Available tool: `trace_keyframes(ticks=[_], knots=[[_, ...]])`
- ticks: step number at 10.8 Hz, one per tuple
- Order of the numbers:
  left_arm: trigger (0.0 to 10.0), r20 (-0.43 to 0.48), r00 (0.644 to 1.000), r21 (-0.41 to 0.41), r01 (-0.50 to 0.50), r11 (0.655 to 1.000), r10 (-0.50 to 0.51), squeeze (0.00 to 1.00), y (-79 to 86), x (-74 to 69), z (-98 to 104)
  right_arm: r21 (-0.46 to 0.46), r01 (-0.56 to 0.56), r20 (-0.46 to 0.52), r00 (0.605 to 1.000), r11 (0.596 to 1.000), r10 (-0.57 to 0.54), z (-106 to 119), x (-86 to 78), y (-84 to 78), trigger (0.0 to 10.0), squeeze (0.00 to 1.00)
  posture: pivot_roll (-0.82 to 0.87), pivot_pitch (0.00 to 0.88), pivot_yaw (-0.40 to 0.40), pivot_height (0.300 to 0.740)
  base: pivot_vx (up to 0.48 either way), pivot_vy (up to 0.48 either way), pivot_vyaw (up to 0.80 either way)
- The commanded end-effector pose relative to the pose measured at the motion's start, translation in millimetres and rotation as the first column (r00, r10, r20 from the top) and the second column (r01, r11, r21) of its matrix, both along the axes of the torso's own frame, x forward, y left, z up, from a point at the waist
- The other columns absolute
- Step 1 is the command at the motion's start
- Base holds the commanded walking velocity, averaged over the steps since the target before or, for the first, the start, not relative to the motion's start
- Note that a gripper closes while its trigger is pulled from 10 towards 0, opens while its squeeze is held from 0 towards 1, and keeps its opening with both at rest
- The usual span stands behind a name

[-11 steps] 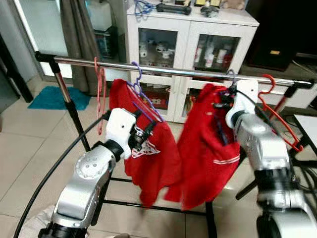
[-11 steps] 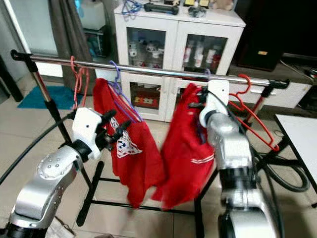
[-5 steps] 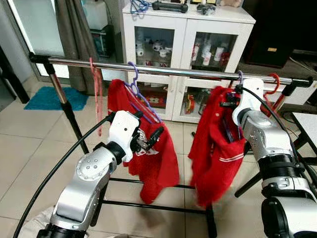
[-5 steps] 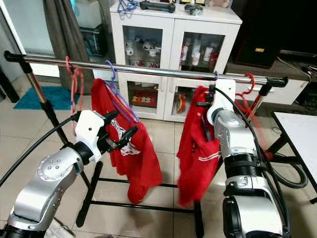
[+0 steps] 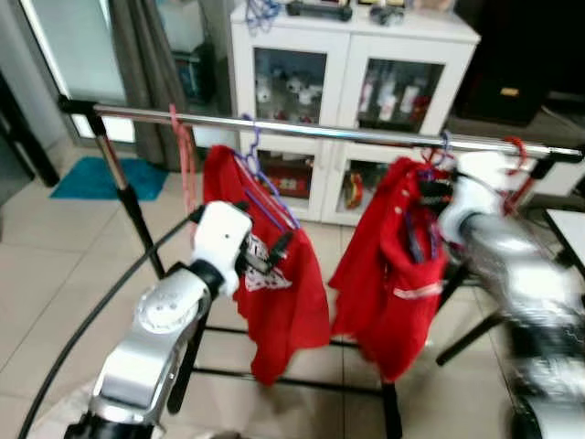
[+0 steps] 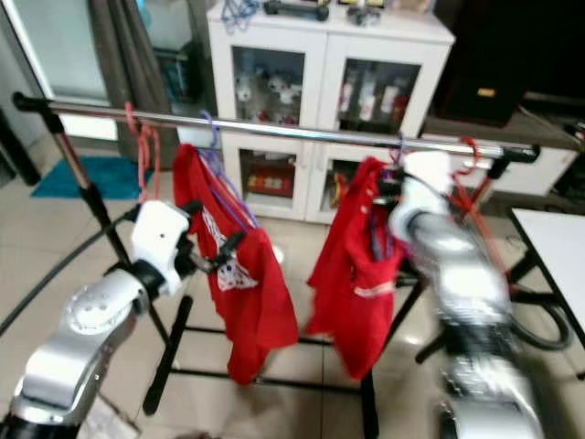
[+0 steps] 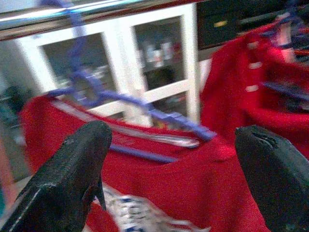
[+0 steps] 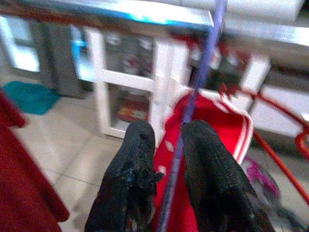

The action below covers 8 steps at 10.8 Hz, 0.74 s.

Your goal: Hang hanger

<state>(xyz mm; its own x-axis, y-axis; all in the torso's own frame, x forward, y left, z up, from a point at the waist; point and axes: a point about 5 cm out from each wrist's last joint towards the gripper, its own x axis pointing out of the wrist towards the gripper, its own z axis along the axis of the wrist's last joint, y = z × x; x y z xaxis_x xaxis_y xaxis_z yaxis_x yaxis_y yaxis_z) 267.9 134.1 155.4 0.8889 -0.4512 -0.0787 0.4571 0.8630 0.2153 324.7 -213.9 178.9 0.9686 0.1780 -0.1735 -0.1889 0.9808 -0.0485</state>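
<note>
Two red shirts hang on your rail (image 5: 320, 132). Your right gripper (image 8: 179, 159) pinches the purple hanger (image 8: 195, 92) of the right shirt (image 5: 393, 265), hook on the rail. Your left gripper (image 7: 174, 159) is spread wide before the left shirt (image 5: 274, 274).

Open rail (image 5: 356, 133) lies between the two hung red shirts (image 5: 283, 283); a pink hanger (image 5: 186, 155) crowds the left end.

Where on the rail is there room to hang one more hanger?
The rail is bare between the two red shirts, left one and right one. It is crowded at the right end, where the right gripper pinches a purple hanger beside a red hanger.
</note>
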Motion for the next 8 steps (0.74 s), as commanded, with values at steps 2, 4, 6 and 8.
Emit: trace_keyframes(ticks=[2,4,6,8], knots=[[10.0,0.027,0.998,0.022,-0.052,0.998,0.052,1.00,6.7,0.2,2,0.049,-0.155,0.028,0.988,0.987,0.153,18,-28.7,2.3,10.0,1.00,0.08,0.000,-0.013,0.740,0.000,0.000,0.00],[10.0,0.044,0.995,0.011,-0.087,0.996,0.087,0.78,8.0,0.0,2,0.114,-0.358,0.038,0.934,0.927,0.356,15,-73.6,19.0,10.0,1.00,0.07,0.000,-0.007,0.740,0.000,0.000,0.00],[10.0,0.050,0.995,-0.004,-0.090,0.996,0.090,0.58,3.4,-1.1,3,0.180,-0.342,-0.010,0.937,0.922,0.350,-9,-83.4,44.6,10.0,1.00,0.07,0.000,-0.013,0.740,0.000,0.000,0.00],[10.0,0.053,0.993,0.004,-0.107,0.994,0.106,0.16,5.3,-3.6,1,0.176,-0.219,-0.004,0.975,0.960,0.223,-22,-77.4,51.0,10.0,1.00,0.08,0.000,-0.010,0.740,0.000,0.000,0.00]])
